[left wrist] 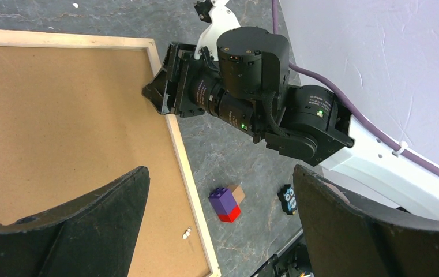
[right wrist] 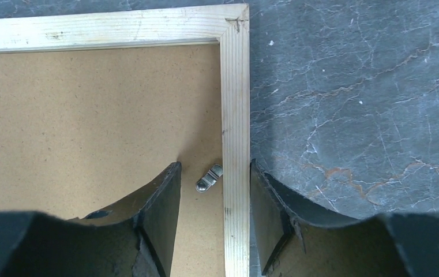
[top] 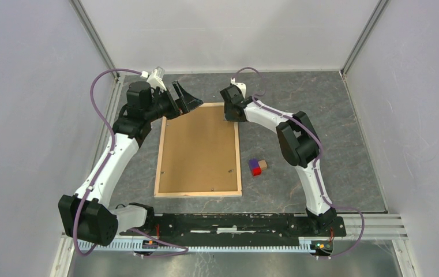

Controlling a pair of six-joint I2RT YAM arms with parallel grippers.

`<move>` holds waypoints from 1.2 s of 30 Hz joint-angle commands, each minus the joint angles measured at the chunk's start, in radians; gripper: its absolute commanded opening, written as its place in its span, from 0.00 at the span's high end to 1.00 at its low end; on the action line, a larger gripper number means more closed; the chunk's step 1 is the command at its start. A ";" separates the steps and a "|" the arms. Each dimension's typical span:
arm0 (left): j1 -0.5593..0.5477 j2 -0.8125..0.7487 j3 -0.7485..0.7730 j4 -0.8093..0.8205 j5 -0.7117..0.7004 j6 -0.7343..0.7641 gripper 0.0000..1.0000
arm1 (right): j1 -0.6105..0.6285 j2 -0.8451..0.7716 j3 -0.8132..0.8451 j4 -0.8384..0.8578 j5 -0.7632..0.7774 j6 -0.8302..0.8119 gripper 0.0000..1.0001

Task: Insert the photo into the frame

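Observation:
The frame lies flat on the table with its back up, and a brown backing board fills it. The photo is not visible in any view. My right gripper is at the frame's far right corner. In the right wrist view, this gripper stands open astride the right slat and a small metal clip. One finger is over the board and the other is just outside the slat. My left gripper hangs wide open and empty above the far left corner.
A purple-and-red brick with a tan block lies just right of the frame. A small black owl figure sits beyond it. Another small clip lies on the board near the frame's edge. The arms' base rail runs along the near edge.

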 commanded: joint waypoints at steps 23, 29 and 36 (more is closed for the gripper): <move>-0.004 -0.028 -0.007 0.048 0.026 -0.041 0.00 | -0.006 0.030 -0.189 -0.048 -0.154 0.169 0.80; -0.004 -0.028 -0.009 0.047 0.027 -0.041 0.00 | 0.004 0.059 -0.174 -0.089 -0.151 0.167 0.73; -0.004 -0.030 -0.010 0.047 0.027 -0.041 0.00 | 0.007 0.058 -0.228 -0.073 -0.186 0.178 0.81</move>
